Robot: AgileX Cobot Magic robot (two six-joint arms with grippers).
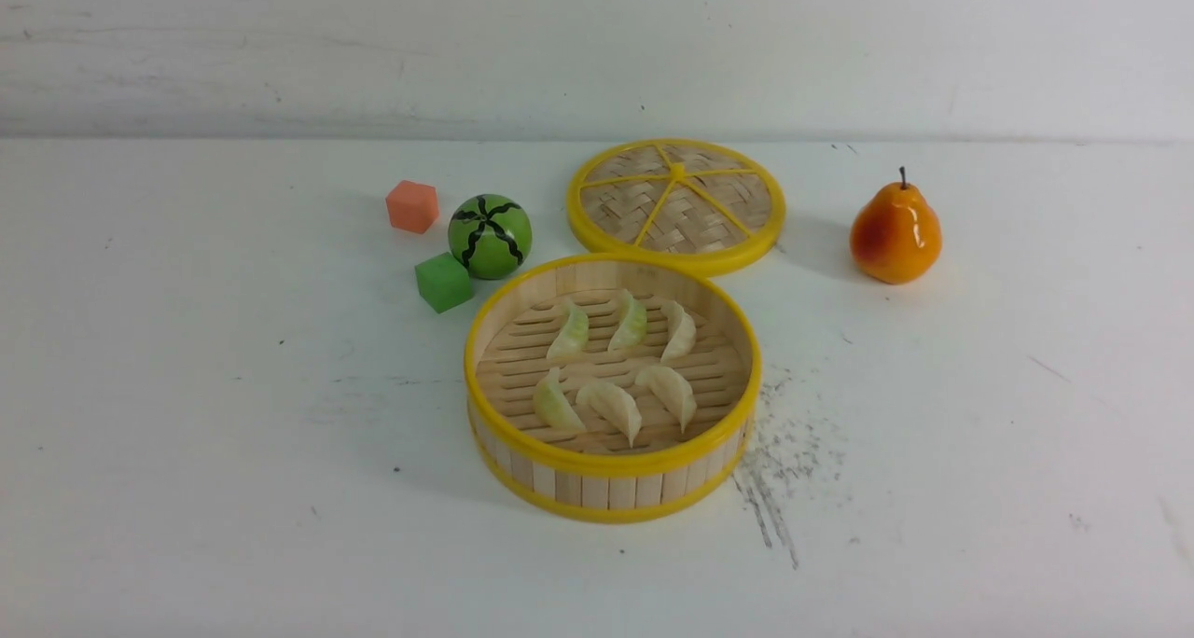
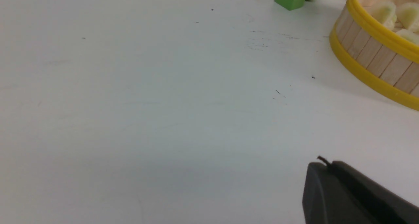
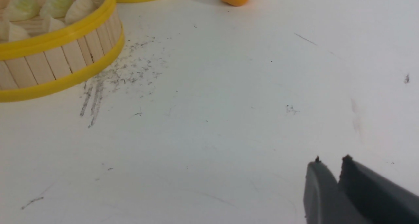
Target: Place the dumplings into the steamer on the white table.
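Already, all six dumplings (image 1: 611, 367) lie inside the steamer (image 1: 613, 478) at the centre of the front frame, in two rows of three on its slatted floor. The steamer sits on the white table (image 1: 187, 433), its woven lid (image 1: 676, 204) just behind (touching or not, unclear). The left gripper (image 2: 327, 166), lower right of its wrist frame, is clenched and empty. The right gripper (image 3: 330, 163) shows a narrow gap between its fingertips, gripping nothing.
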